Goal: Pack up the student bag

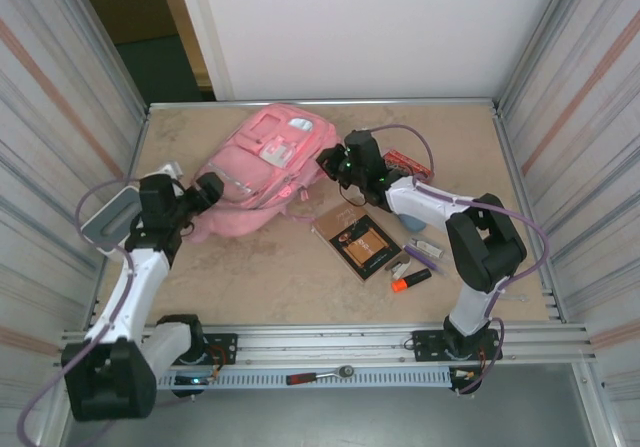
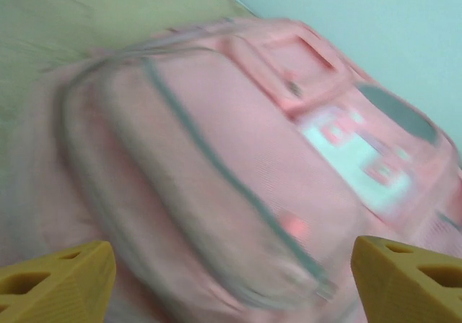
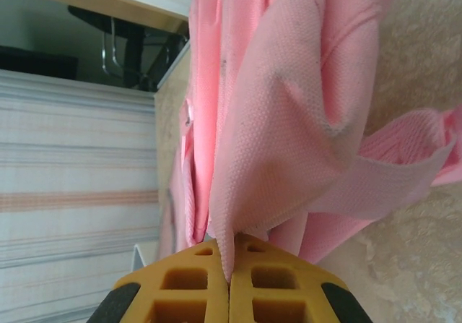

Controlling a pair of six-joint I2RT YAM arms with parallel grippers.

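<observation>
While right fingers [image 3: 188,290] pinch the student bag [image 1: 265,167], left fingers [image 2: 58,280] gape, angled down at it.

I am working in a robotics lab test cell. The desk [image 1: 260,272] is enclosed by ribbed side panels [image 1: 60,107] and a plain white back panel [image 1: 370,27]. The left arm [image 1: 135,267] and right arm [image 1: 485,247] are bolted to an aluminium rail [image 1: 330,339] at the near edge, with exposed purple cables [image 1: 544,239] and a ratchet wrench [image 1: 320,375] lying just in front of the rail.
</observation>
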